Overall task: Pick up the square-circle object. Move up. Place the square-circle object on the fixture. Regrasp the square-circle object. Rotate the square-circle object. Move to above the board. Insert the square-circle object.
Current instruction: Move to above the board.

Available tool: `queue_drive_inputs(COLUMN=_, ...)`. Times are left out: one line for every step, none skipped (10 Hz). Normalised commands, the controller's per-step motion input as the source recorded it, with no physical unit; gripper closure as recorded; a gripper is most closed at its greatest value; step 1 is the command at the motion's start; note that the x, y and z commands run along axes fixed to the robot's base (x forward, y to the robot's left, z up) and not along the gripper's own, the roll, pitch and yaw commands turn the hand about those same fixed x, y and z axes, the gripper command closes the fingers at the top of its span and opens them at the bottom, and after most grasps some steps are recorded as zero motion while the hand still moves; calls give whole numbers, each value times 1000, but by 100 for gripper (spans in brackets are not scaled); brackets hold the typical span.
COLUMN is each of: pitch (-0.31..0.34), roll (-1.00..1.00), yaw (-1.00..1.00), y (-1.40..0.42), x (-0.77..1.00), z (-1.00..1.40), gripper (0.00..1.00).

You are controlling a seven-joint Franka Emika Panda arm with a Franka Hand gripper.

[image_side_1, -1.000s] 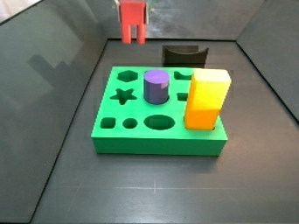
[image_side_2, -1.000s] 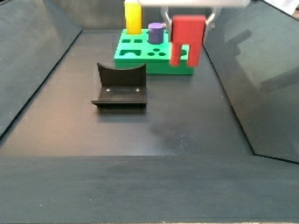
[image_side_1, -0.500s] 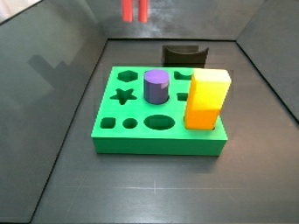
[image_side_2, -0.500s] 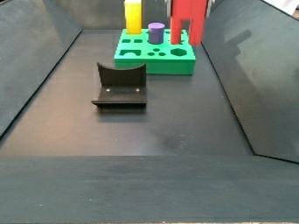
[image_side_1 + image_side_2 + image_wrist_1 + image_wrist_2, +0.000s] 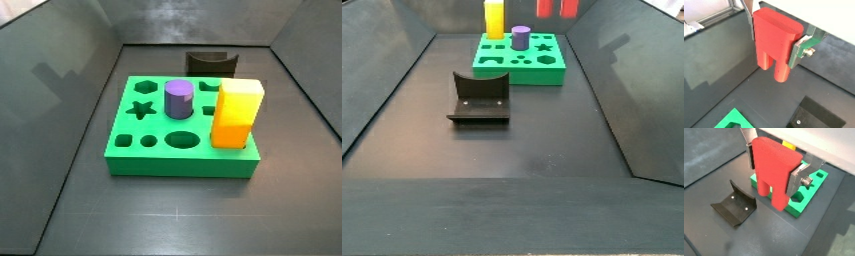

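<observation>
My gripper (image 5: 775, 42) is shut on the square-circle object (image 5: 774, 30), a red block with two prongs, one squarish and one round, pointing down. Both wrist views show it between the silver fingers (image 5: 796, 179), held high in the air. In a side view only the red prong tips (image 5: 545, 7) show at the top edge, above the back of the green board (image 5: 523, 62); the gripper itself is out of both side views. The black fixture (image 5: 478, 97) stands on the floor in front of the board and shows below the object in a wrist view (image 5: 734, 205).
A purple cylinder (image 5: 179, 98) and a tall yellow-orange block (image 5: 238, 113) stand in the board (image 5: 181, 135). The fixture (image 5: 210, 63) sits behind the board in this side view. Dark sloping walls enclose the floor on all sides.
The gripper has risen straight up with the red object, leaving one side view entirely and reaching the top edge of the other. Nothing else moved.
</observation>
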Motion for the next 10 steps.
queue_drive_inputs(pitch=83, roll=96, yaw=31, y=-10, x=15, z=436, gripper=100)
queue_drive_inputs(pitch=84, roll=95, yaw=32, y=-12, x=12, z=219, gripper=100)
queue_drive_inputs(pitch=117, roll=38, yaw=211, y=-1000, x=137, z=175, gripper=100)
queue_drive_inputs(pitch=110, roll=40, yaw=201, y=-1000, x=140, z=153, gripper=100)
queue_drive_inputs(pitch=115, roll=23, yaw=128, y=-1000, x=147, z=162, gripper=100)
queue_drive_inputs(pitch=106, roll=-16, yaw=71, y=-1000, x=157, z=161, gripper=100)
queue_drive_inputs(pitch=114, roll=3, yaw=34, y=-1000, x=165, z=163, gripper=100)
queue_drive_inputs(pitch=126, roll=3, yaw=25, y=-1000, x=176, z=168, gripper=100)
queue_drive_inputs(pitch=130, roll=0, yaw=19, y=-1000, x=192, z=169, gripper=100)
queue_drive_inputs(pitch=132, roll=6, yaw=17, y=-1000, x=207, z=172, gripper=100)
